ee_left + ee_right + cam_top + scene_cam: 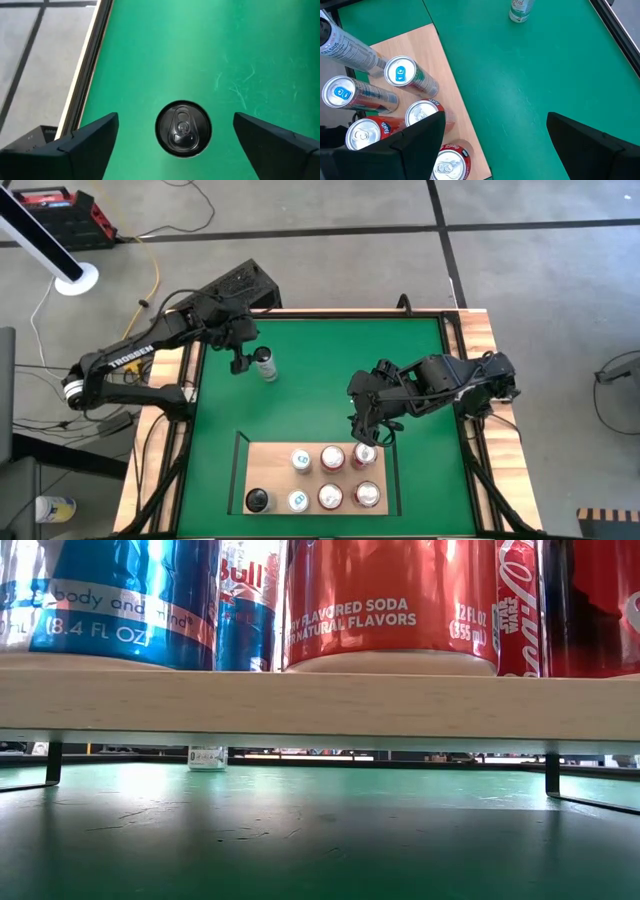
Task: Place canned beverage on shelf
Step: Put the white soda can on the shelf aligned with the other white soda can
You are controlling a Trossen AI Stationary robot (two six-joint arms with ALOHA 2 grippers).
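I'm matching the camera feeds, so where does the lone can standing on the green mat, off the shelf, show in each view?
High view: lone can upper left on the green mat, beside the left gripper.
Low view: small, far off, under the shelf, left of centre.
Left wrist view: seen from above between the open fingers.
Right wrist view: at the top edge.
Shared landmark: the green mat.

One can (266, 364) stands alone on the mat (320, 380), well behind the shelf (272, 470) holding seven cans.
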